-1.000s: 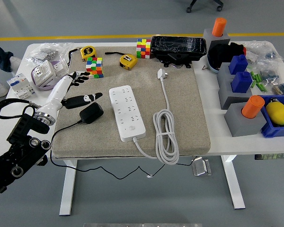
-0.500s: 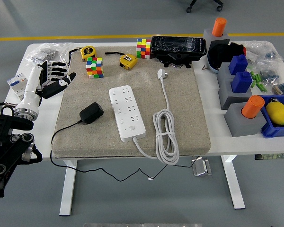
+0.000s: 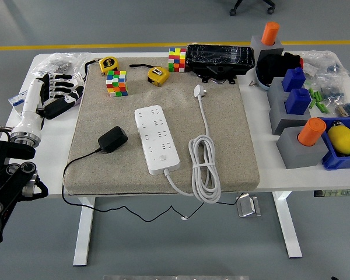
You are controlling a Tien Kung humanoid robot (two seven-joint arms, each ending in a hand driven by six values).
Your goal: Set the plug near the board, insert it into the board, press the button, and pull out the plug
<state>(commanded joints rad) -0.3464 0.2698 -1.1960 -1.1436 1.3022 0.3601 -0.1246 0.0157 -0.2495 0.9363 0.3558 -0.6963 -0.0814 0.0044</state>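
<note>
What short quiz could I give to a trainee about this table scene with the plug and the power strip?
1. True or false: the black plug is already inserted in the white power strip.
2. What does the left hand hold?
A. the black plug
B. a tape measure
C. nothing
3. Fill in: the black plug lies on the grey ____, to the left of the power strip.

Key:
1. False. The plug lies apart from the strip.
2. C. The fingers are spread at the table's left edge.
3. mat
</note>
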